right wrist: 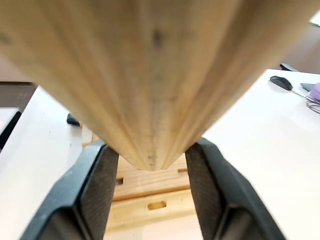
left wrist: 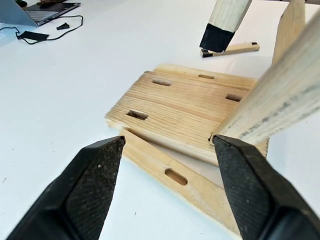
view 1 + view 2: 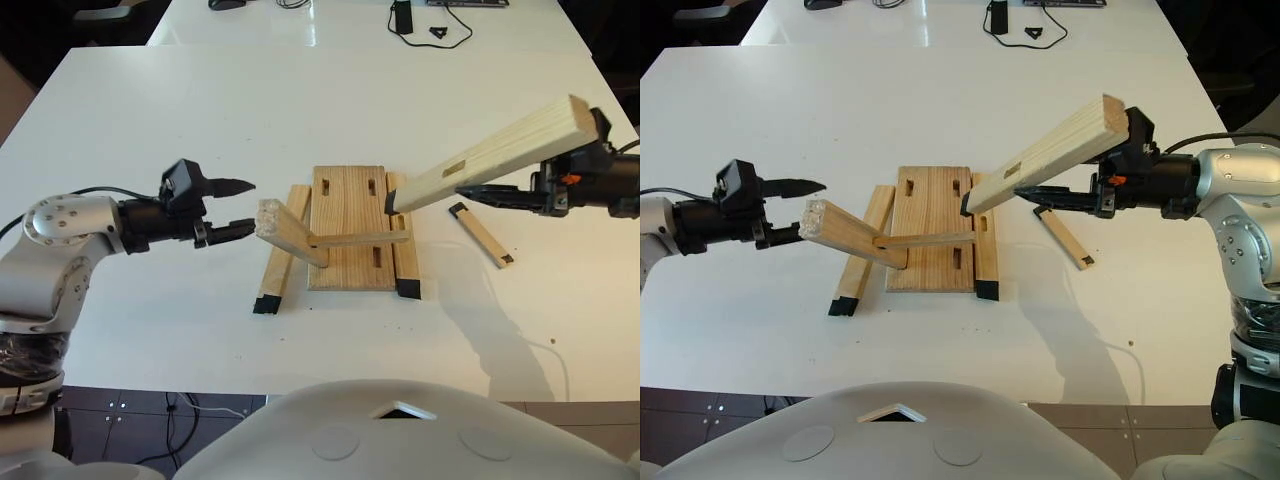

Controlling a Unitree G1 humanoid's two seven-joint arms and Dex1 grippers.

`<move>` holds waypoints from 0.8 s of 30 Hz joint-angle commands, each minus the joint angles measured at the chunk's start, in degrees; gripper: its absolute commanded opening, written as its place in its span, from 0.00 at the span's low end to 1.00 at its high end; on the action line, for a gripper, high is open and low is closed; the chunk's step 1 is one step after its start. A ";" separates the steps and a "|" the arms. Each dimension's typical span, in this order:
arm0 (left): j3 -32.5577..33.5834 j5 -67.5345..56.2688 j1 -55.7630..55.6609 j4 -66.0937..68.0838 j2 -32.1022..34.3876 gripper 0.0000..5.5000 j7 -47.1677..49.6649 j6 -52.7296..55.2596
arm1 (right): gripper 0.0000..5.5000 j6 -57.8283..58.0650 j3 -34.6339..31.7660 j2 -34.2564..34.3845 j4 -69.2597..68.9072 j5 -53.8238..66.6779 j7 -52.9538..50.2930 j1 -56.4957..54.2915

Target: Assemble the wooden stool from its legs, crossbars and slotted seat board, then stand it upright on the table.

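On the white table (image 3: 150, 120) your pale slotted wooden seat board (image 3: 345, 200) lies flat, one leg socketed already: your right gripper (image 1: 150, 150) pinches a black-tipped wooden leg (image 3: 490, 155) above it, your left gripper (image 3: 248, 206) gapes beside a tilted leg-and-crossbar pair (image 3: 292, 232), so most assembly remains, by my read.

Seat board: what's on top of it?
A thin crossbar crosses over the seat board, plugged into a tilted leg. The right gripper holds a second leg above its right edge. Three slots show; the tilted leg covers the fourth corner.
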 commanded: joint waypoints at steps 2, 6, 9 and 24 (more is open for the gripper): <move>-1.84 3.20 2.72 -0.35 -1.06 0.59 -0.36 -2.00 | 0.37 -1.68 1.38 -0.99 -1.07 -1.73 3.18 2.84; -2.05 3.04 3.37 -1.29 -1.21 0.59 -1.20 -1.70 | 0.37 -1.56 1.27 -0.79 -2.51 -1.71 3.65 4.31; -2.23 3.00 3.08 -1.47 -1.25 0.59 -1.54 -1.45 | 0.37 -1.54 1.33 -0.46 -3.62 -1.67 3.69 5.63; -5.19 5.19 4.09 -1.61 -2.16 0.59 -2.91 -2.45 | 0.37 -3.89 6.49 3.67 -1.86 -6.12 1.37 6.48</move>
